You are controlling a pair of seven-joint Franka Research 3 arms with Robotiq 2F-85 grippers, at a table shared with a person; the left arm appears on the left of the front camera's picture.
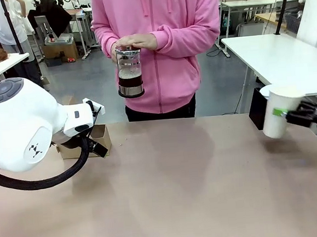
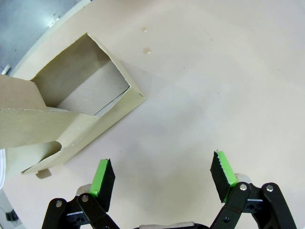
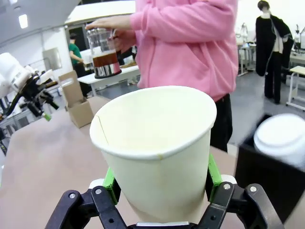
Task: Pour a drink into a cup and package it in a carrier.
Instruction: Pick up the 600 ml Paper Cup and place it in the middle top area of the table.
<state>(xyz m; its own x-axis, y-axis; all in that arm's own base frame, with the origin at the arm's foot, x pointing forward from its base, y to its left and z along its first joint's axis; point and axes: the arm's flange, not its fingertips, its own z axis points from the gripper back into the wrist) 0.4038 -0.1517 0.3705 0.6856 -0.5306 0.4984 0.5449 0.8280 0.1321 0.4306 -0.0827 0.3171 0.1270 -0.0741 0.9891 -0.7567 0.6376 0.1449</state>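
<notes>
Worryingly, the right gripper (image 3: 161, 180) clamps the cup (image 3: 157, 152) tilted, so poured drink (image 1: 129, 77) could spill; the left gripper (image 2: 163, 175) hangs open.

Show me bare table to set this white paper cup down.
Bare: the middle and near side of the brown tabletop, between the brown cardboard carrier and the white paper cup in the right gripper. Crowded: far-left by the carrier, far-right by the black box.
</notes>
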